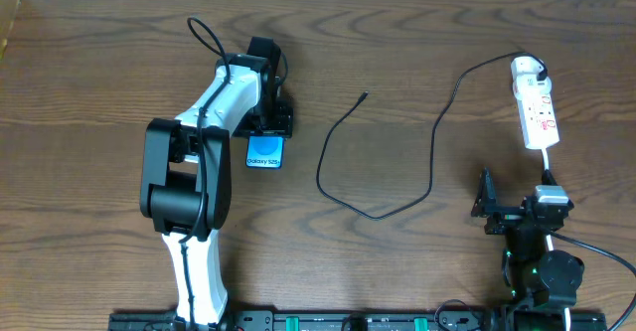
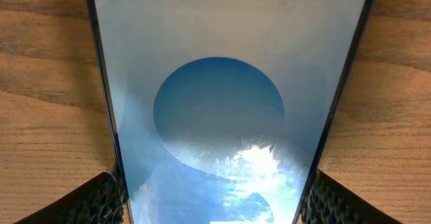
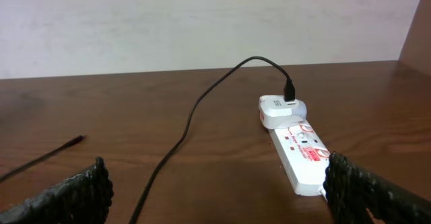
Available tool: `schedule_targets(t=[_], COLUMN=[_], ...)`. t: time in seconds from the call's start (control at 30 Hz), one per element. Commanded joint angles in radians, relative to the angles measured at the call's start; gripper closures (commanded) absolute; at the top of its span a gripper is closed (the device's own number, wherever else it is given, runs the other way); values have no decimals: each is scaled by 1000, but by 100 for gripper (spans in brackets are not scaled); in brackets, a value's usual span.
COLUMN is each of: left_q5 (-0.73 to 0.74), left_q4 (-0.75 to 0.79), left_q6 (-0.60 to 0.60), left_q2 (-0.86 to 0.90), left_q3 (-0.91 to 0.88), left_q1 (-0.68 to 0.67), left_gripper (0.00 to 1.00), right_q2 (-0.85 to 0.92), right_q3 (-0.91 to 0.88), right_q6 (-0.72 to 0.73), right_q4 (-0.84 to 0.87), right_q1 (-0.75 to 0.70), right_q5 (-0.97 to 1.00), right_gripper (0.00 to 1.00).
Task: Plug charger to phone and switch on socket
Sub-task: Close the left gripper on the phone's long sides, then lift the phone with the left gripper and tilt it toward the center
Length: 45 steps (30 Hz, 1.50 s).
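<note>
The phone (image 1: 264, 152) lies flat on the table with its blue screen up, and it fills the left wrist view (image 2: 222, 83). My left gripper (image 1: 266, 124) sits over the phone's far end, with a finger pressed against each long edge (image 2: 215, 200). The charger's thin black cable (image 1: 433, 142) loops across the middle of the table. Its free tip (image 1: 364, 95) lies right of the phone. Its other end goes into a white adapter on the socket (image 1: 537, 112). My right gripper (image 1: 487, 207) is open and empty, near the socket's front end (image 3: 303, 153). The cable (image 3: 195, 109) lies clear of its fingers.
The socket's white cord (image 1: 549, 167) runs toward my right arm's base. A pale wall stands behind the table's far edge (image 3: 202, 22). Bare wood lies between the phone and the cable loop.
</note>
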Motion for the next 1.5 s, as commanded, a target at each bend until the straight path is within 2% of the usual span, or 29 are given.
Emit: schedule_targets(t=[0.0, 0.5, 0.8, 1.47], left_q5=[-23, -14, 143, 384], left_q4=[8, 8, 8, 7], left_q6=[-1, -35, -48, -490], left_q2=[22, -140, -221, -225], left_q3=[21, 21, 21, 21], left_q1=[0, 0, 0, 0], left_gripper=[26, 27, 27, 28], right_q2=[-4, -4, -4, -4], right_q3=[-1, -1, -1, -1], right_q6=[13, 13, 13, 13], right_q4=[-4, -4, -4, -4], right_q1=[6, 6, 6, 6], right_q5=[-6, -6, -6, -6], right_gripper=[1, 1, 1, 1])
